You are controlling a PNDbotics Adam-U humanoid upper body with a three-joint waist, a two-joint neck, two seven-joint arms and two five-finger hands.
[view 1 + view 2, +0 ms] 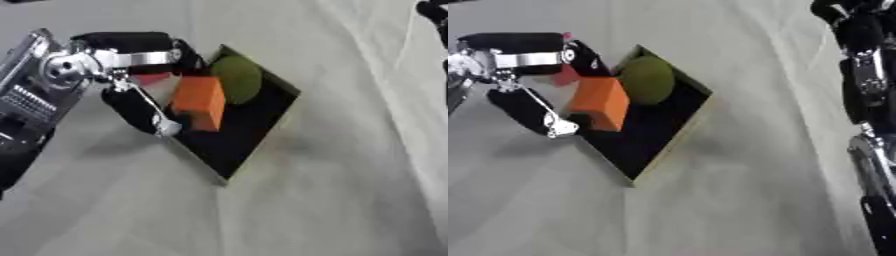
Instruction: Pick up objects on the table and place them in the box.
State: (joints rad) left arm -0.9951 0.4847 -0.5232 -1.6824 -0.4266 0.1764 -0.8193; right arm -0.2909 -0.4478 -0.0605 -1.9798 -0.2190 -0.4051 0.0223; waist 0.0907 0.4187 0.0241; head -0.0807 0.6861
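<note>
1. Desk (332,210): covered with pale cloth.
2. Box (249,135): black, shallow, askew; it holds a green ball (236,77).
3. Left hand (131,55): over the box's left edge, fingers curled around an orange block (150,78).
4. Right hand (859,30): at the far right edge, fingers indiscernible.

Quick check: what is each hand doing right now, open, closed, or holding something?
Left hand: at the box's left edge, holding the orange block.
Right hand: at the far right edge; grip cannot be told.
</note>
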